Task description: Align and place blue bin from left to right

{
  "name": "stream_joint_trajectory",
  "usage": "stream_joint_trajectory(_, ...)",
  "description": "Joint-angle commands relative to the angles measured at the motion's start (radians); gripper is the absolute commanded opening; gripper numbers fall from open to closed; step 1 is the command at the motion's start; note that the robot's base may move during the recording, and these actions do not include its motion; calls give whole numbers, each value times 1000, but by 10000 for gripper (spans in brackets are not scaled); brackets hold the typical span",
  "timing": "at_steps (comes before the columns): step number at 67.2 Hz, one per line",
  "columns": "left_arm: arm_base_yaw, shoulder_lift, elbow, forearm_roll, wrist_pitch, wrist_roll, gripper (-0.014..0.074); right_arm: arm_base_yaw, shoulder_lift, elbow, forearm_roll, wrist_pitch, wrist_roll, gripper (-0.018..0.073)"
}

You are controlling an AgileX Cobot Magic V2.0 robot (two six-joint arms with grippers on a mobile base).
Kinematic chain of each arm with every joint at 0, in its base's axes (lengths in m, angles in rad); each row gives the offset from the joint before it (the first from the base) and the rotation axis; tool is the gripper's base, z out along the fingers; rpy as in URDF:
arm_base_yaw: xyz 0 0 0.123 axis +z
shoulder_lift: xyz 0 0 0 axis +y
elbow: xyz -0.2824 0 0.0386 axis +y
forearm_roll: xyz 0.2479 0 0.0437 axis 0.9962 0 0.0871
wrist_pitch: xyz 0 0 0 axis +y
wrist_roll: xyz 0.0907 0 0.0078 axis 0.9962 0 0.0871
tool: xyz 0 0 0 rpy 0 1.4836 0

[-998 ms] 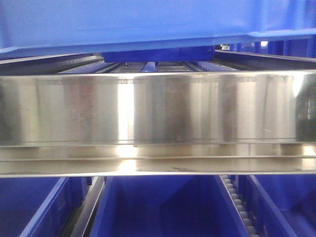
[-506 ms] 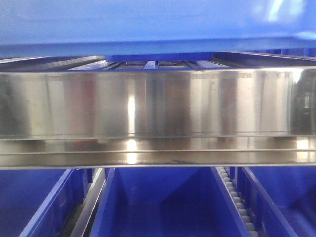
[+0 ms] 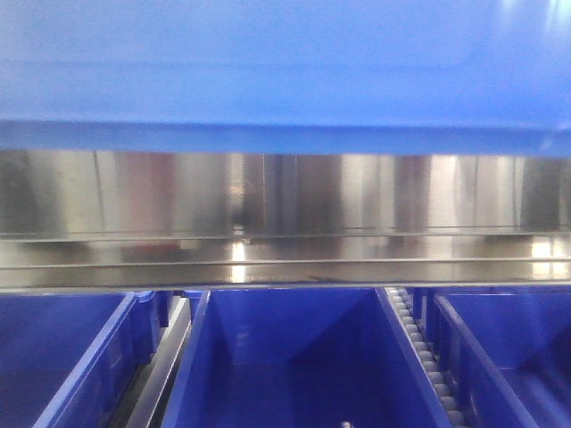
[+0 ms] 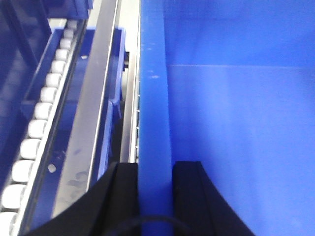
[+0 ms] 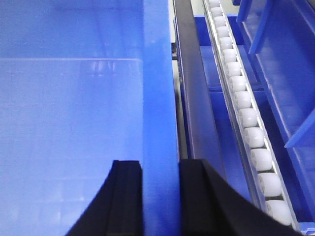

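1. The blue bin (image 3: 285, 62) fills the top band of the front view from 9 to 3 o'clock. Its smooth side faces the camera and its lower edge runs level just above a steel beam (image 3: 285, 205). Whether the two touch cannot be told there.
2. Only the wrist views look down into the bin. In the left wrist view one side wall runs from 6 to 12 o'clock, with the pale interior toward 3 o'clock. The right wrist view mirrors this, with the interior toward 9 o'clock.
3. The left gripper (image 4: 155, 169) straddles its wall at 6 o'clock. One black finger (image 4: 120, 196) lies outside and the other inside, both flat against the plastic and parted only by the wall's thickness.
4. The right gripper (image 5: 160, 169) clamps the opposite wall in the same way, its outer finger (image 5: 202, 196) toward 5 o'clock.
5. Neither gripper shows in the front view.
6. Beside the bin, the left wrist view shows a grey rail (image 4: 93, 98) and a left roller track (image 4: 39, 123) at 9 o'clock. The right wrist view shows a dark rail (image 5: 192, 98) and a right roller track (image 5: 246, 113) at 3 o'clock.
7. Only the front view shows the level beneath the beam. There, darker bins (image 3: 285, 357) stand side by side from 7 to 5 o'clock, and a lower roller track (image 3: 419, 357) runs between the middle and right ones.
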Motion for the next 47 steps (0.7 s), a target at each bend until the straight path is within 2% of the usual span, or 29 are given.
stream_joint_trajectory(1,-13,-14,-4,31,-75,-14,-111,18,-14,-5,-52,-69,7,-70)
stream_joint_trajectory(47,-13,-13,36,23,-75,-16,-111,18,-14,-5,-54,-69,7,-70)
